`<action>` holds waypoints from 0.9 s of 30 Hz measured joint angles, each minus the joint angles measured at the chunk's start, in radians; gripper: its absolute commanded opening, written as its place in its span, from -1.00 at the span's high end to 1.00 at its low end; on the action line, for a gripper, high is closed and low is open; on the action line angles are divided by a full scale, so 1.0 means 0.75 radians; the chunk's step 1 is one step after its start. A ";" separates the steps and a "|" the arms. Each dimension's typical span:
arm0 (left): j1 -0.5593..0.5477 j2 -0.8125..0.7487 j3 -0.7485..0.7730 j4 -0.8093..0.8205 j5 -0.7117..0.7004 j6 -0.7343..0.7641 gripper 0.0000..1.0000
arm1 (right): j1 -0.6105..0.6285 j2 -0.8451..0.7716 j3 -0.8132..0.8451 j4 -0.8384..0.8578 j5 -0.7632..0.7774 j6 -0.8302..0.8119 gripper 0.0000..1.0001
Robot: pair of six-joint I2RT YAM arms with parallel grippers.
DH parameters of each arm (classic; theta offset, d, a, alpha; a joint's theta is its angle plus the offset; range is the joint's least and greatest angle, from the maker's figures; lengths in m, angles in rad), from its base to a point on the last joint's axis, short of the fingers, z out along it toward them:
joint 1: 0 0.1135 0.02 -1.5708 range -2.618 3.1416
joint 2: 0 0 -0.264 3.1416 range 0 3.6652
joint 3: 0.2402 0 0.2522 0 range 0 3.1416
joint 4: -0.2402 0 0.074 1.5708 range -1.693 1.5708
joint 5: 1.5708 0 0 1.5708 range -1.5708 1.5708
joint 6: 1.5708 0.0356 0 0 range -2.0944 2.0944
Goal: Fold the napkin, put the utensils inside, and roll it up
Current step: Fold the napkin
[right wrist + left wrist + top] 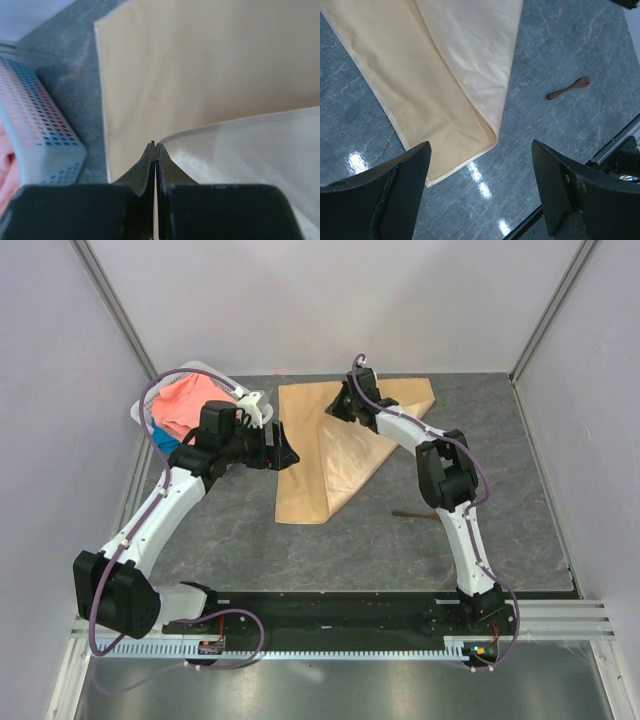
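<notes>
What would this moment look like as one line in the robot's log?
napkin: partly folded | left claw: open, above napkin corner | right claw: shut on napkin flap | fork: on table, apart from napkin

Tips of right pincer [155,146] pressed together on napkin [200,75] fold edge, white perforated basket [40,140] near

**Setting:** robot laboratory test cell.

**Evidence:**
- Plain white wall panels [330,300] close off the space beyond and to either side of the jaws, joined by metal corner posts [112,300].
- Grey stone-pattern tabletop [250,550] lies beneath the jaws.
- Black base plate [340,612] and slotted metal rail [560,618] sit behind them.
- Exposed purple cables [150,395].
</notes>
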State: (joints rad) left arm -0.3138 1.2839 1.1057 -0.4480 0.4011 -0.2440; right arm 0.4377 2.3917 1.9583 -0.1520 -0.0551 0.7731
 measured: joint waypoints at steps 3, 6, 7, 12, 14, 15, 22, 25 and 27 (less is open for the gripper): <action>0.001 0.000 0.000 0.000 -0.001 0.000 -0.78 | 0.022 0.115 0.091 0.165 -0.033 0.101 1.00; 0.004 0.000 0.000 -0.001 -0.003 0.000 -0.78 | 0.038 0.235 0.195 0.338 -0.047 0.203 1.00; 0.006 0.000 0.000 -0.001 -0.003 0.000 -0.78 | 0.045 0.282 0.246 0.393 -0.046 0.237 1.00; 0.008 0.000 0.000 -0.001 -0.007 0.000 -0.78 | 0.067 0.433 0.406 0.620 -0.009 0.335 1.00; 0.009 0.000 0.000 -0.001 -0.007 0.000 -0.78 | 0.074 0.460 0.424 0.697 0.022 0.363 1.00; 0.009 0.000 -0.001 -0.001 -0.008 0.000 -0.78 | 0.076 0.473 0.433 0.731 0.039 0.372 1.00; 0.012 0.000 -0.001 -0.001 -0.007 0.000 -0.78 | 0.094 0.577 0.581 0.876 0.125 0.406 1.00; 0.013 0.000 -0.005 0.000 -0.007 0.000 -0.78 | 0.099 0.583 0.585 0.907 0.162 0.405 1.00; 0.013 0.000 -0.010 -0.001 -0.007 0.000 -0.78 | 0.101 0.592 0.599 0.911 0.180 0.404 1.00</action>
State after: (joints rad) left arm -0.3042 1.2839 1.0981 -0.4484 0.3958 -0.2440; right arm 0.5133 2.8353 2.4077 0.5316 0.0795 1.0760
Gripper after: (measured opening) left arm 0.887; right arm 0.007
